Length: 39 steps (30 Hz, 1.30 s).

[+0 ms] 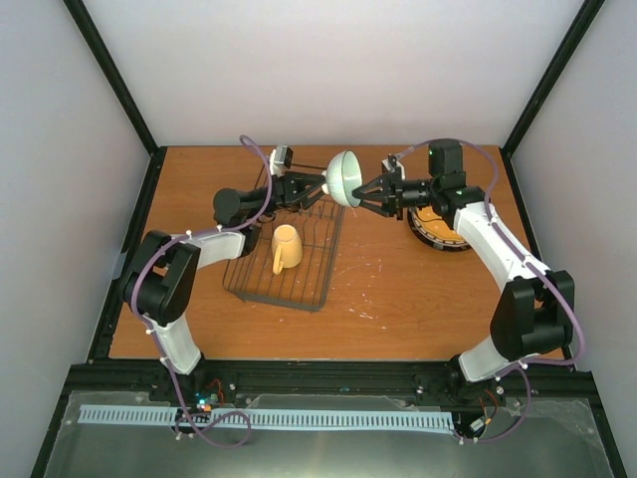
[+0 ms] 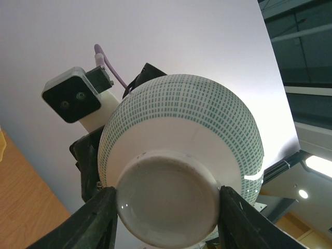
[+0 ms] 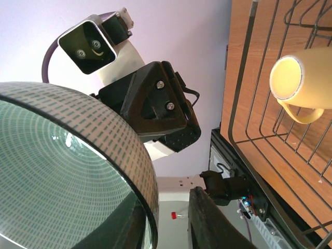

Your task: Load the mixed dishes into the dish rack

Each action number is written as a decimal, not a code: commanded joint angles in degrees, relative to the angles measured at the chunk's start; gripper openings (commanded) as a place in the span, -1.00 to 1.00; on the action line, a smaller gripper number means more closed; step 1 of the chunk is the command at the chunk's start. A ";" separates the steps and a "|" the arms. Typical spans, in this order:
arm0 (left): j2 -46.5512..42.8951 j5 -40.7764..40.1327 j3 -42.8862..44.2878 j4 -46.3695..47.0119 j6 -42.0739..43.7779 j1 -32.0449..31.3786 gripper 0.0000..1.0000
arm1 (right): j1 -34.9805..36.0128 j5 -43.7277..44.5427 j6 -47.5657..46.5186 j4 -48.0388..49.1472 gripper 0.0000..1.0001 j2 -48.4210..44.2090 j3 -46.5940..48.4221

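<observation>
The pale mint-green bowl (image 1: 343, 179) is held on its side in the air over the far end of the dish rack (image 1: 261, 295). My left gripper (image 1: 320, 185) is shut on the bowl's foot ring, and in the left wrist view both fingers (image 2: 96, 218) press against the foot of the bowl (image 2: 181, 129). My right gripper (image 1: 363, 189) straddles the bowl's rim (image 3: 67, 171). Its outer finger (image 3: 207, 223) stands off the rim with a gap. The yellow mug (image 1: 286, 247) lies in the rack, and it also shows in the right wrist view (image 3: 303, 83). A round orange disc with a black rim lies at the right, partly hidden under the right arm.
The rack's wire floor (image 3: 259, 124) beside the mug holds nothing else. Black frame posts and white walls close in the wooden table (image 1: 398, 299) at the back and sides.
</observation>
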 commanded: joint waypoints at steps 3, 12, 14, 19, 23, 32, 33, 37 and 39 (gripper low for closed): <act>-5.79 1.25 0.42 -4.65 5.35 1.33 -0.99 | 0.25 0.61 -3.13 -3.51 -0.42 1.39 1.16; -14.88 6.97 2.72 -37.05 26.03 4.35 -0.99 | 0.16 1.91 -8.31 -9.56 -0.37 1.97 2.63; -16.39 7.55 4.98 -46.92 32.51 4.81 -0.99 | -0.09 2.65 -10.17 -11.57 -0.38 2.06 2.84; -17.56 3.48 18.66 -87.78 57.62 5.07 -0.99 | -1.93 7.72 -18.74 -22.36 -0.43 3.06 3.96; -18.08 1.13 22.53 -100.78 66.91 5.53 -0.99 | 0.89 10.76 -10.06 -6.77 -0.51 8.60 3.11; -20.17 -4.45 19.71 -112.46 76.74 9.16 -0.99 | 8.61 22.99 -34.59 -41.68 -0.54 27.37 33.29; -20.56 -6.65 19.65 -114.12 77.83 9.20 -0.99 | 9.07 26.39 -37.62 -45.95 -0.50 27.64 35.12; -21.13 -12.48 19.79 -118.08 81.06 9.18 -0.98 | 9.57 39.29 -45.98 -57.66 -0.46 23.84 33.80; -21.45 -12.53 19.32 -117.43 80.81 9.16 -0.99 | 9.55 42.64 -47.09 -58.38 -0.39 19.32 29.47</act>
